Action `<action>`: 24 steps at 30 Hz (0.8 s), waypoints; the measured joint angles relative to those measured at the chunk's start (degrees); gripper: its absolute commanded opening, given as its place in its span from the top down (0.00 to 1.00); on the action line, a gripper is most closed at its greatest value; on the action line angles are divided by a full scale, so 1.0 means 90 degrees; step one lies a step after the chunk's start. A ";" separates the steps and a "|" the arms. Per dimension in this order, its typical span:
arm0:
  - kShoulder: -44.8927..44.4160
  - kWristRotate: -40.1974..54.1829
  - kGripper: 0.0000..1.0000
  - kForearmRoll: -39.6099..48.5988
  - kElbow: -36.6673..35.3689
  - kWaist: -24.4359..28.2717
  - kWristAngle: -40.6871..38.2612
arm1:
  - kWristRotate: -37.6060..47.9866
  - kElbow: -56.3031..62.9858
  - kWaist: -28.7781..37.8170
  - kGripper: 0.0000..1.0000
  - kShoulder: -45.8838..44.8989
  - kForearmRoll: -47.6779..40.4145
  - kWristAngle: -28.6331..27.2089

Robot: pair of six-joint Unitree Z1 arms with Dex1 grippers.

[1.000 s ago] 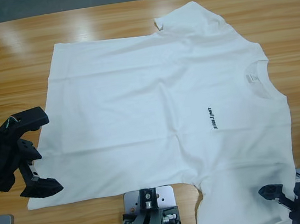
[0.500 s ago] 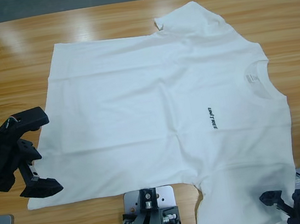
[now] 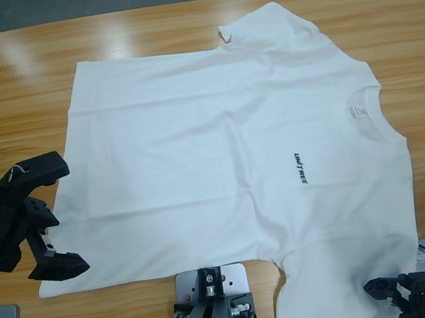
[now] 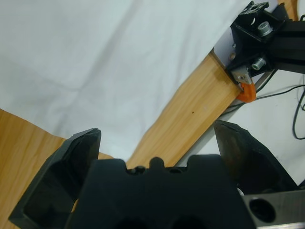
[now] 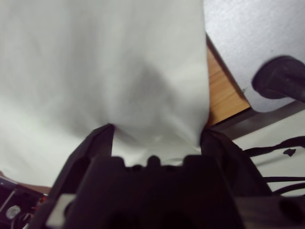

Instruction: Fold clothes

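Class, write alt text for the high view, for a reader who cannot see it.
A white T-shirt lies spread flat on a wooden table, neck toward the right. The left gripper, jaws open, sits at its bottom-left hem corner, and the right gripper is at the lower sleeve at bottom right.

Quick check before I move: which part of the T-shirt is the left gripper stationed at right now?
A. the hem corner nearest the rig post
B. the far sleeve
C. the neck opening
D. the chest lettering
A. The left gripper sits open at the T-shirt's hem corner, which the left wrist view shows just ahead of its jaws.
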 measured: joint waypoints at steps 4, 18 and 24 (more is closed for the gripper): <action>0.0000 0.0000 0.07 0.0000 0.0000 0.0000 0.0000 | -0.0082 0.0010 0.0019 0.88 -0.0041 0.0000 -0.0118; 0.0000 0.0000 0.07 0.0012 0.0000 -0.0003 0.0000 | -0.0485 -0.0434 0.0053 0.89 -0.0394 0.1041 -0.0586; 0.0000 0.0000 0.07 0.0012 0.0000 -0.0003 0.0000 | -0.0485 -0.0354 0.0053 0.88 -0.0359 0.0729 -0.0586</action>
